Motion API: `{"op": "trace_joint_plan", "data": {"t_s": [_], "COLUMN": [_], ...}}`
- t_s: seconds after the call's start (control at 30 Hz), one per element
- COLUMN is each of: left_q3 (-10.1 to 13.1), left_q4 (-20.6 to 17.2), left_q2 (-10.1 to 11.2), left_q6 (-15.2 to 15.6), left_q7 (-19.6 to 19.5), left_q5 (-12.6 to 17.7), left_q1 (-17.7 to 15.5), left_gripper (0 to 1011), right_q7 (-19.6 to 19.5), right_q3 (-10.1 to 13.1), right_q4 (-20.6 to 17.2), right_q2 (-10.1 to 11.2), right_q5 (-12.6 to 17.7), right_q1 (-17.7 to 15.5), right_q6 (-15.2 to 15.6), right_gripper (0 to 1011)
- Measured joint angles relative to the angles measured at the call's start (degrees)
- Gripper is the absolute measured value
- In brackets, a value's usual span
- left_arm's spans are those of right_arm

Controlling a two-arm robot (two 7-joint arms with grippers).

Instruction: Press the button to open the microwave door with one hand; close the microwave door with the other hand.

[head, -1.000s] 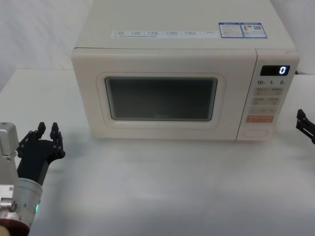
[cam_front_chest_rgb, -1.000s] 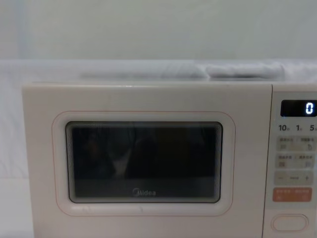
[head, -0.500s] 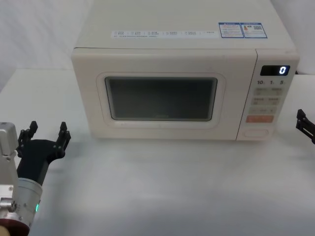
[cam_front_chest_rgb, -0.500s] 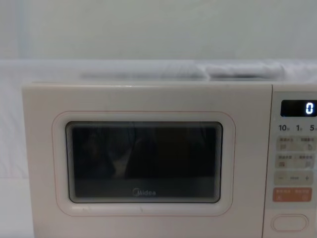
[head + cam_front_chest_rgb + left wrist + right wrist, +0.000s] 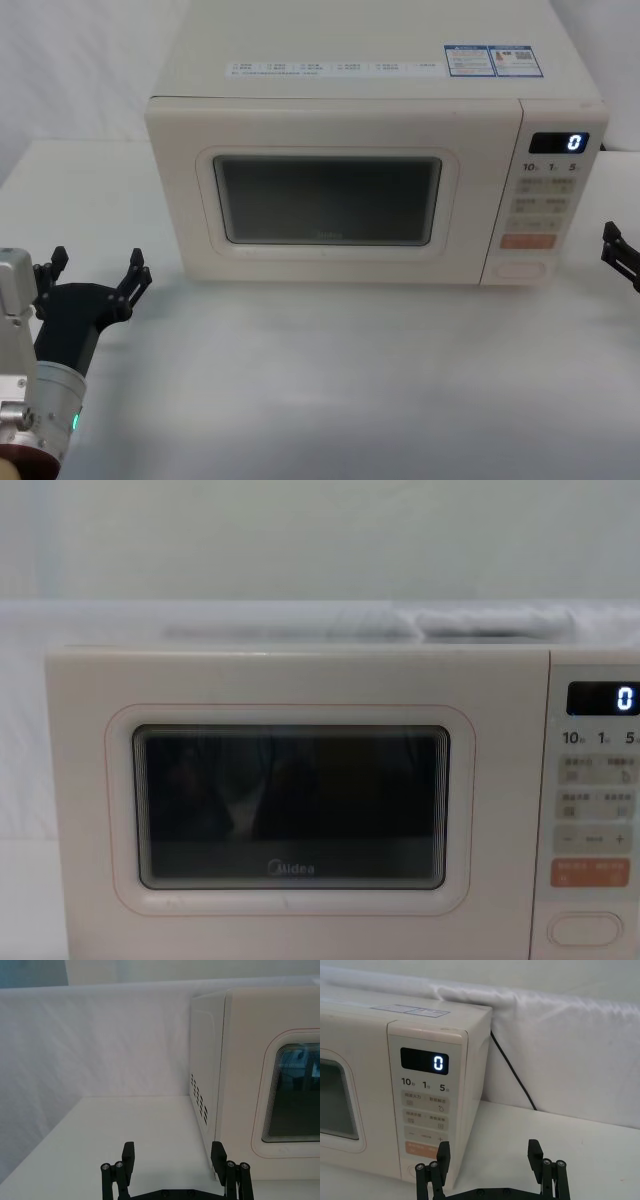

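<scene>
- My left gripper (image 5: pixel 92 283) hangs nearest, fingers spread wide, holding nothing.
- My right gripper (image 5: pixel 489 1159) is likewise spread and empty.
- Beyond it, slightly left: the button (image 5: pixel 522 269).
- Between both, farther: the microwave door (image 5: pixel 330 190), closed.

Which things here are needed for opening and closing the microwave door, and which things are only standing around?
Needed for the job:
- the button
- the microwave door, shut now
- the left claw, open, low at the table's left
- the right claw, open, beside the keypad

Only standing around:
- the digital display reading 0
- the orange key
- the black power cord
- the top labels
</scene>
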Motion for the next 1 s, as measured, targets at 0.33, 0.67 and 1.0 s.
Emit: {"op": "trace_joint_plan", "data": {"t_s": [0.33, 0.67, 1.0], "left_q3": [0.0, 0.0, 0.0], "left_q4": [0.0, 0.0, 0.0], "left_q2": [0.0, 0.0, 0.0], "left_q6": [0.0, 0.0, 0.0], "left_q7": [0.0, 0.0, 0.0], "left_q5": [0.0, 0.0, 0.0], "left_q1": [0.0, 0.0, 0.0], "left_gripper": [1001, 1001, 1001], "right_q7": [0.0, 0.0, 0.0], "right_q3": [0.0, 0.0, 0.0], "right_q4": [0.0, 0.0, 0.0], "right_q2": [0.0, 0.0, 0.0], "right_q5": [0.0, 0.0, 0.0], "right_q1": [0.0, 0.0, 0.0], "right_q6": [0.0, 0.0, 0.0], "right_gripper": [1002, 1002, 1002]}}
